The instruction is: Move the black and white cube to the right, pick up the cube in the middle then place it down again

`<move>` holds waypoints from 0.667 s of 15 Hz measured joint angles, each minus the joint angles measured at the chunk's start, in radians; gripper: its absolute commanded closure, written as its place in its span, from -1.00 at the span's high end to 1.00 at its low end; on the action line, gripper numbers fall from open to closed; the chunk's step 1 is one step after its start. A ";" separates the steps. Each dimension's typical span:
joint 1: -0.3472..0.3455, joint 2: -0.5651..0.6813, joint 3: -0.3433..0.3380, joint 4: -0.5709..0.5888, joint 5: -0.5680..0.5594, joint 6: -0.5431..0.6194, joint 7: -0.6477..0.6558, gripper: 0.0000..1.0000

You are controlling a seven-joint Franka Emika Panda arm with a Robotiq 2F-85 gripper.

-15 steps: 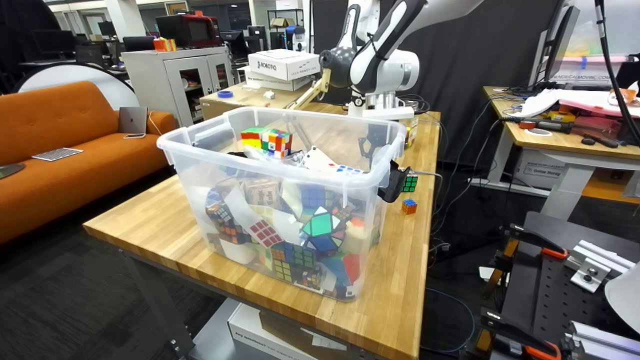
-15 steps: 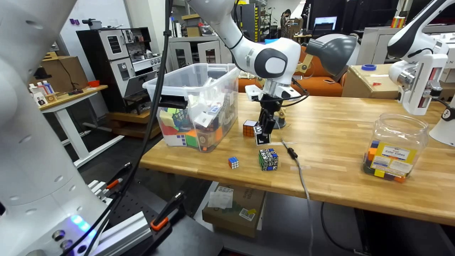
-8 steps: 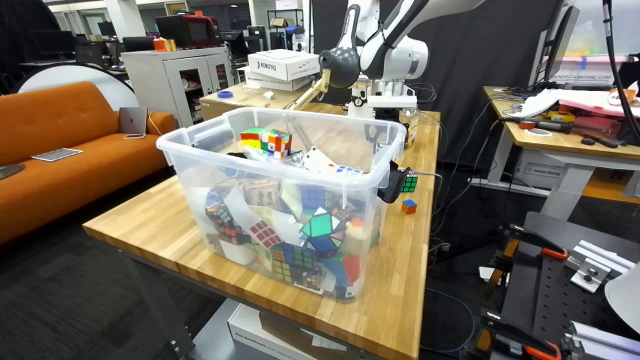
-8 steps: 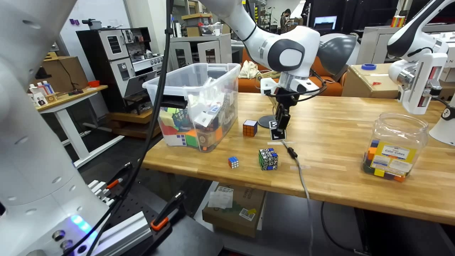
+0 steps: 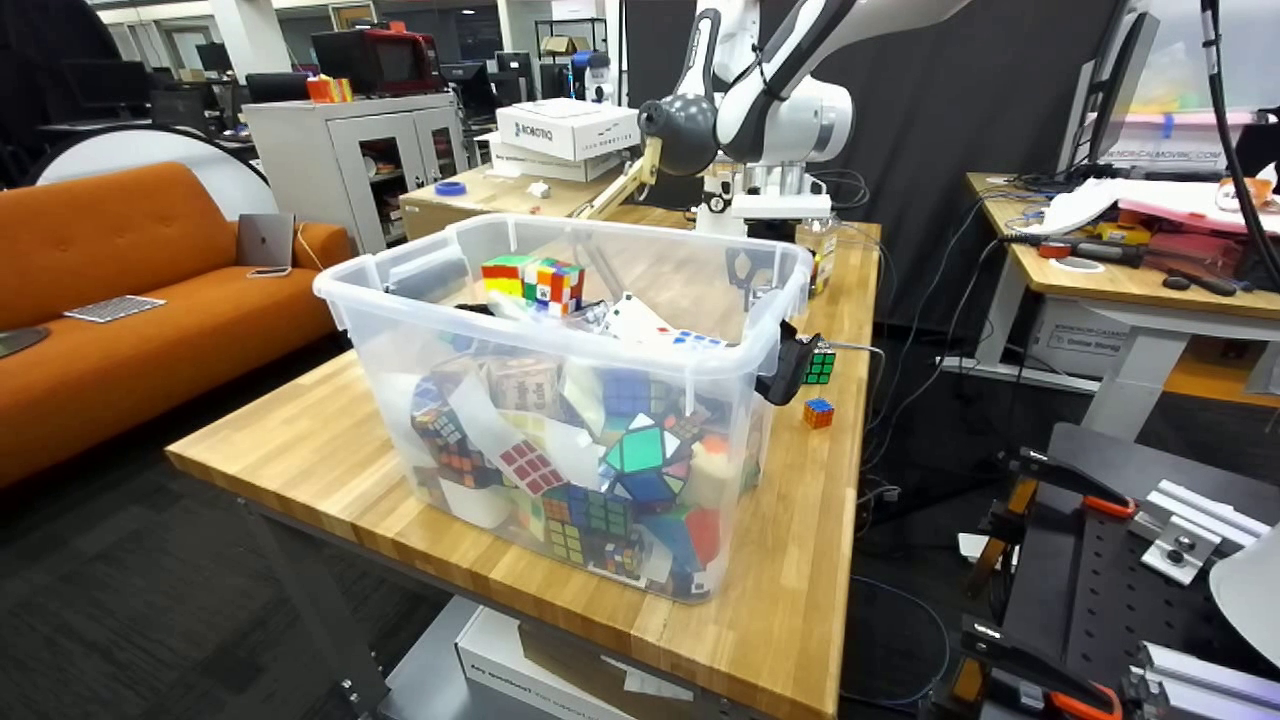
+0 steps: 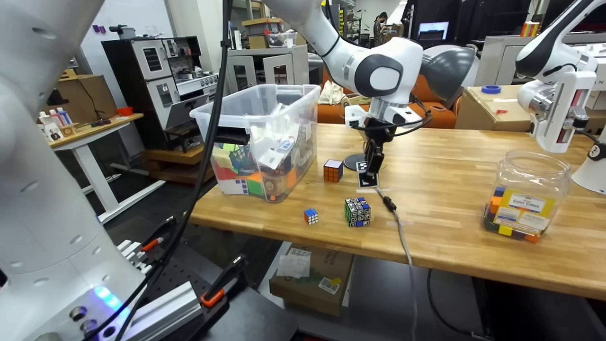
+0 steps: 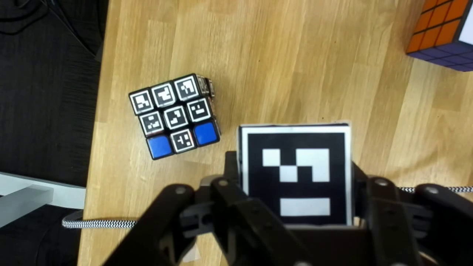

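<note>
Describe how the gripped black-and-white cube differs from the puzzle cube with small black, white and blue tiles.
In the wrist view, the black-and-white cube shows one large pattern; the tiled puzzle cube shows nine small squares on top, two blue. The black-and-white cube is held in the gripper; the tiled puzzle cube rests on the wooden table. Both carry black-and-white patterns.

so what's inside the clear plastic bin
The clear plastic bin holds a jumble, including a scrambled multicoloured cube near the top and, lower down through the wall, a green-centred twisty puzzle. Whatever lies in the middle is covered by the outer contents.
</note>
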 measured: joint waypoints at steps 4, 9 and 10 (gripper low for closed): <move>0.000 0.000 0.000 0.000 0.000 0.000 0.000 -0.25; -0.002 0.012 -0.001 0.020 0.000 -0.001 0.025 -0.25; -0.006 0.022 -0.001 0.040 0.001 -0.001 0.040 -0.25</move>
